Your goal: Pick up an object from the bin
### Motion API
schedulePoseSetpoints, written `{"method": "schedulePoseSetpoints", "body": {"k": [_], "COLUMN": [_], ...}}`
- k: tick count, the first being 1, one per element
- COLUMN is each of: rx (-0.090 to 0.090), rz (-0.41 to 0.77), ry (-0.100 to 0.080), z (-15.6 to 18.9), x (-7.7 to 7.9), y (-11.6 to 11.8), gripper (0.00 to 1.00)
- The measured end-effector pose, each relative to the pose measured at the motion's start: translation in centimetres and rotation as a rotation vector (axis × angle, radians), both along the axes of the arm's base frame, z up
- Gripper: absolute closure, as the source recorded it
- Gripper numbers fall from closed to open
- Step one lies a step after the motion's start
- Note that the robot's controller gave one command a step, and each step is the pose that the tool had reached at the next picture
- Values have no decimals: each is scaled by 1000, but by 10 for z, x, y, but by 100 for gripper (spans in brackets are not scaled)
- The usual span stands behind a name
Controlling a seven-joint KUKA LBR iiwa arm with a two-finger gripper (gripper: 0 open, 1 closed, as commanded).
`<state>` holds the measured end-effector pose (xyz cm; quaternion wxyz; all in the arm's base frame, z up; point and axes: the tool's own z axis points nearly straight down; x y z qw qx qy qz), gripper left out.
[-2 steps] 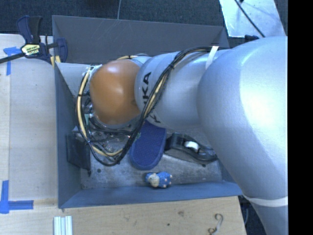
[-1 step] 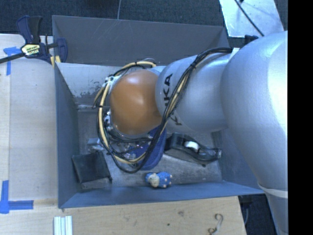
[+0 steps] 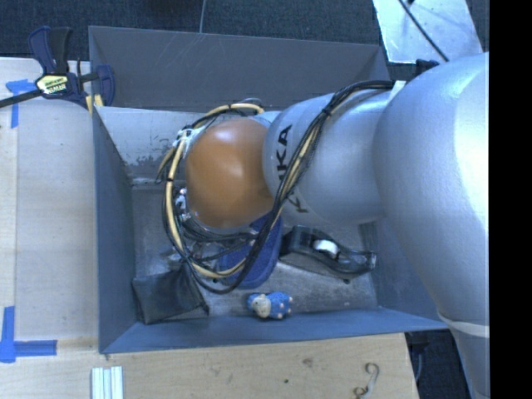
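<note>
Down in the bin [image 3: 113, 223] — one blue-and-tan toy [image 3: 270, 305], one dark sheet [image 3: 169, 298], one black tool [image 3: 331, 254] — claw [image 3: 193, 254] state unclear.

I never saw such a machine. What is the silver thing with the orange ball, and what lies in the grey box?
It is a robot arm, reaching into the grey metal bin from the right. The orange ball is a cover on its wrist, with cables around it; both are robot parts. The camera looks down from above, slightly sideways. In the bin lie a small blue and tan toy near the bottom wall, a dark flat piece in the bottom left corner, and a dark tool with a white part beside the arm. Whether the arm holds anything cannot be told.
</note>
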<state>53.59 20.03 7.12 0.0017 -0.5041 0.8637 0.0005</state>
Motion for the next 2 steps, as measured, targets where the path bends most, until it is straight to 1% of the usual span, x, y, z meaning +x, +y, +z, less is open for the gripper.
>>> {"method": "schedulePoseSetpoints", "body": {"k": [1, 2], "rx": [1, 1], "rz": [-4, -8], "ry": [-2, -4], "z": [6, 43], "x": [1, 2], "y": [0, 1], "gripper": [100, 100]}}
